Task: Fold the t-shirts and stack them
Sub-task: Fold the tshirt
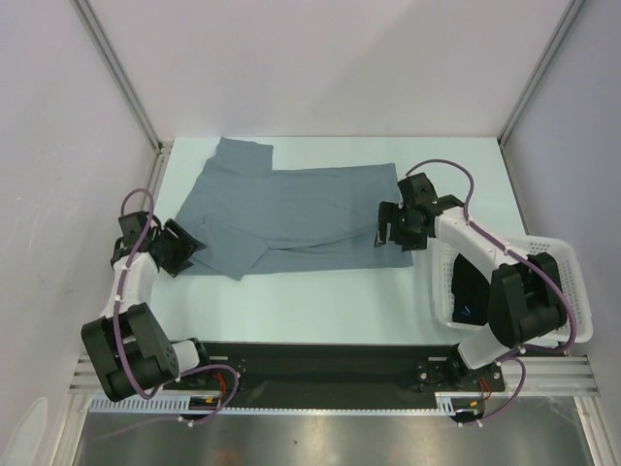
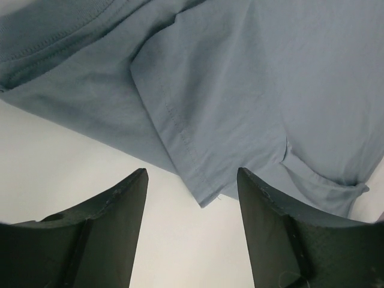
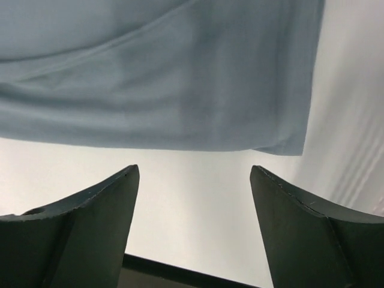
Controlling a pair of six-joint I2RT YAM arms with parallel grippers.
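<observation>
Slate grey-blue t-shirt (image 1: 291, 209) lies spread over the far half of the white worktop (image 1: 320, 301), roughly flat, with one part reaching toward the far left corner. Along its left side a flap is folded over the layer beneath. In the left wrist view the flap shows as a stitched hem (image 2: 180, 135) running down to a corner that points at the gap between the fingers.

The left claw (image 1: 192, 245) sits at the shirt's near left edge, low over the worktop. Its jaws are parted and hold nothing, with only bare white surface and the tip of that corner between them. The cloth lies just beyond the fingertips (image 2: 139, 180), not touching them.

The right claw (image 1: 385, 225) is at the shirt's right edge, facing the cloth. Its jaws are spread wide and empty. In the right wrist view the shirt's border and a lower corner (image 3: 297, 147) lie just ahead of the fingers, with bare worktop between them.

A white lattice basket (image 1: 572, 272) stands on the right side of the worktop, beside the right arm. Something black (image 1: 471, 291), apparently the other t-shirt, lies inside it, partly hidden by the arm.
</observation>
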